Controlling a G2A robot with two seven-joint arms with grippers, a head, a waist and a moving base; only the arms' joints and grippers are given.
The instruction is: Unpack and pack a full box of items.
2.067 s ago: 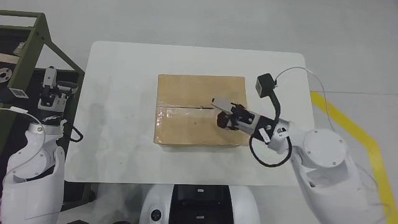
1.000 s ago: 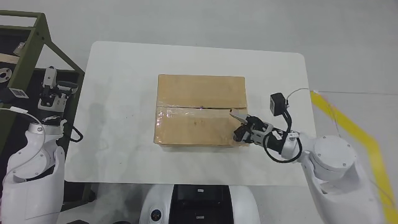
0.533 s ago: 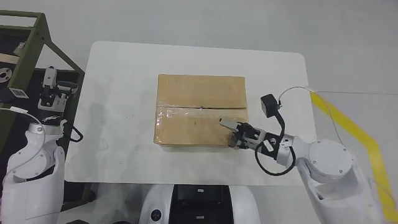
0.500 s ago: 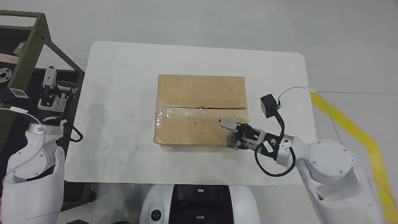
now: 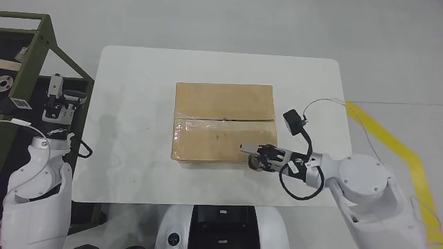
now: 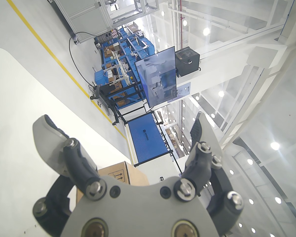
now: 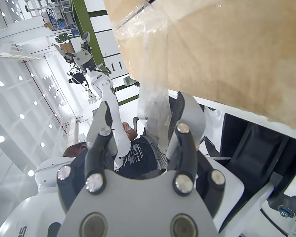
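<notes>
Top view: the box (image 5: 223, 119) is sitting at the middle of the frame on the white table (image 5: 138, 111), its flaps lying down and clear tape glinting along the seam. The right gripper (image 5: 250, 153) is hanging at the box's lower right corner, just beside its near wall. The left gripper (image 5: 57, 100) is hanging at the left edge of the frame, off the table and well apart from the box, beside a green cart (image 5: 41, 34).

Left wrist view: the left gripper (image 6: 123, 129) is holding its fingers spread wide with nothing between them. A corner of the box (image 6: 124, 173) is showing past its base, carrying a small printed arrows mark.

Right wrist view: the right gripper (image 7: 143, 117) is holding its fingers apart, close to the box's (image 7: 224, 50) side wall. A loose tape strip (image 7: 153, 104) is hanging from the box between the fingers, lying against one of them.
</notes>
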